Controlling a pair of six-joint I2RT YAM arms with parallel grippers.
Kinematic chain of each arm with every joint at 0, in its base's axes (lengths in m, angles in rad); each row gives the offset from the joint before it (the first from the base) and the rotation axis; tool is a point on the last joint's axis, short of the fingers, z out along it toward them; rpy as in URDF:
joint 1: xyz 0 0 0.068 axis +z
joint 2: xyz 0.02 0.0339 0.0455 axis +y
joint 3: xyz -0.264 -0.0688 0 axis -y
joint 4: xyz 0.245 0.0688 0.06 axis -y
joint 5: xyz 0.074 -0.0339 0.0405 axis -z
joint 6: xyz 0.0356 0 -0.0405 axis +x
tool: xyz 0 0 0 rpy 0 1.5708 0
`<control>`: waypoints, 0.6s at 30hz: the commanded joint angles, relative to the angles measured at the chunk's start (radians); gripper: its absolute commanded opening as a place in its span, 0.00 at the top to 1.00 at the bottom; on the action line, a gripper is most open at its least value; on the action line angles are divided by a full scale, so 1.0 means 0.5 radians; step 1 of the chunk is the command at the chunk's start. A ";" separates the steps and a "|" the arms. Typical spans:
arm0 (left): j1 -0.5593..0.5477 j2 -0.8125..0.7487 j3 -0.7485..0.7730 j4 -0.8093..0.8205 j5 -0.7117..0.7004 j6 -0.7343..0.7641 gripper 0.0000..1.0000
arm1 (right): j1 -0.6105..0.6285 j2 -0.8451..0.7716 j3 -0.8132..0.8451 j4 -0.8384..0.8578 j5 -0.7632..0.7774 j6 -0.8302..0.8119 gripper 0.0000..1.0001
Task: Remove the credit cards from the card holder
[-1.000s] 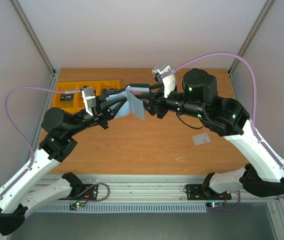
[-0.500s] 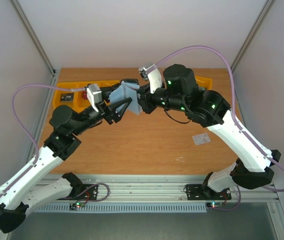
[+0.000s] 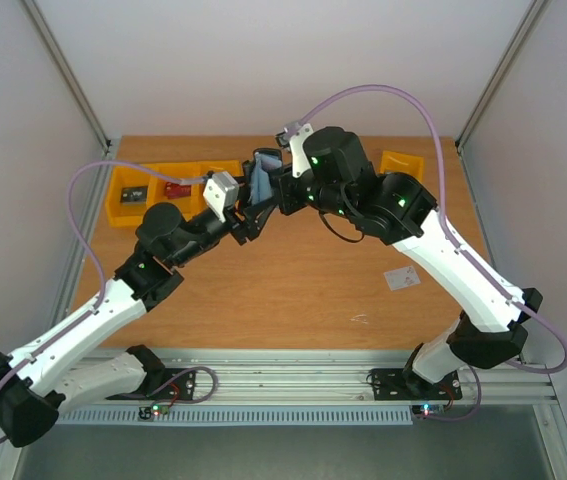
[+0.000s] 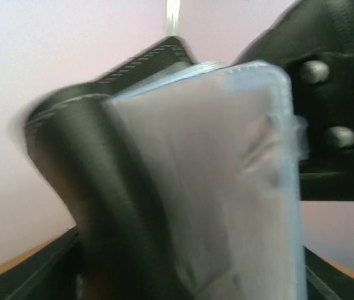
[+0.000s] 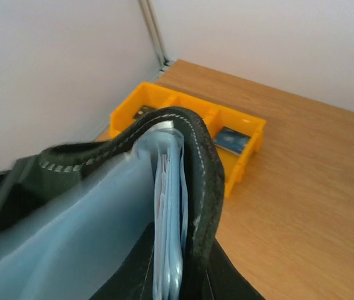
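Wooden table (image 3: pixel 293 290): card holder (image 3: pixel 263 178), limp, light, clamped by right gripper (image 3: pixel 280 193); left gripper (image 3: pixel 250 213), fingers open, any motion untellable. Its credit cards (hidden, presumably slick) want an edge pinch.

Saw a yellow divided tray (image 3: pixel 115 205) left of the left gripper (image 3: pixel 251 212), holding a red item (image 3: pixel 176 188) and a dark one (image 3: pixel 135 196). Noted a single yellow bin (image 3: pixel 400 162) right of the right gripper (image 3: pixel 275 192), on the wooden table (image 3: pixel 293 285).

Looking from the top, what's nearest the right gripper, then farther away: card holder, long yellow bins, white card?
1. The card holder, held in the right gripper.
2. The long yellow bins, at the table's far left.
3. The white card, lying nearer the right arm's base.
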 commanded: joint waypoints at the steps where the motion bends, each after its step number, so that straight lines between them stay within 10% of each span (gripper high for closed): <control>1: 0.023 0.018 0.037 0.095 -0.262 0.111 0.43 | -0.002 -0.052 0.099 -0.007 0.004 -0.111 0.99; 15: 0.321 -0.093 -0.050 0.270 0.688 -0.566 0.59 | -0.211 -0.147 0.169 -0.151 -1.101 -0.451 0.99; 18: 0.331 -0.121 -0.055 0.325 0.850 -0.611 0.78 | -0.243 -0.174 0.162 -0.171 -1.351 -0.533 0.99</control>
